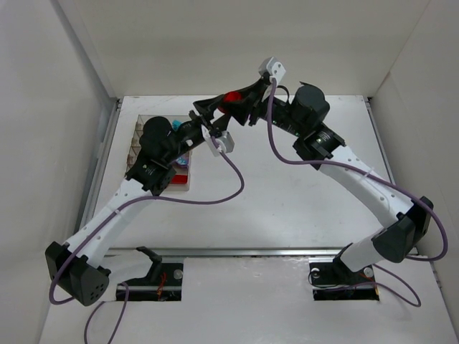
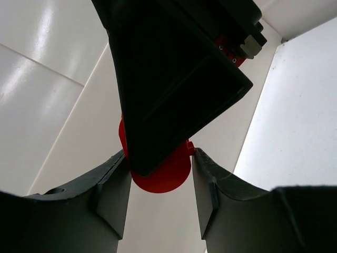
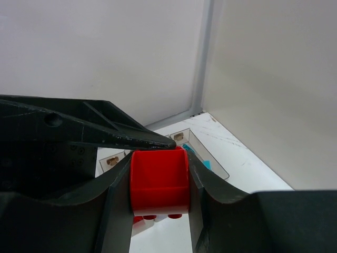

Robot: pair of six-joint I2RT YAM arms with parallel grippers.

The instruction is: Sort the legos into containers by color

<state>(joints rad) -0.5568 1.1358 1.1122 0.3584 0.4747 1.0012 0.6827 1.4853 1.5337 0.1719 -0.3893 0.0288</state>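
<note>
Both arms are meeting in mid-air over the far side of the table (image 1: 287,201), and the red brick (image 1: 232,97) is hanging between them, well clear of the surface. The right gripper (image 3: 159,174) is pinching it squarely, pads flat on two opposite faces. The left gripper (image 2: 160,174) is reaching in from the other side, its fingers sitting against both flanks of the same brick, so as far as its wrist view shows it is pinching it too. How firm that second hold is, I cannot tell. This is looking like a hand-over, and that is where the danger is lying. If the right claw is letting go while the left is gripping only the rounded end, the brick could be twisting out and dropping to the table, away from the containers (image 1: 185,185) on the left beneath the left arm. With four fingers crowding one small piece, they could also be knocking each other and prising it loose. The brick itself is looking glossy, plain red, boxy with softened corners, a rounded part showing from below. In the containers, red pieces (image 1: 182,175) and a teal one (image 1: 176,124) are showing.
</note>
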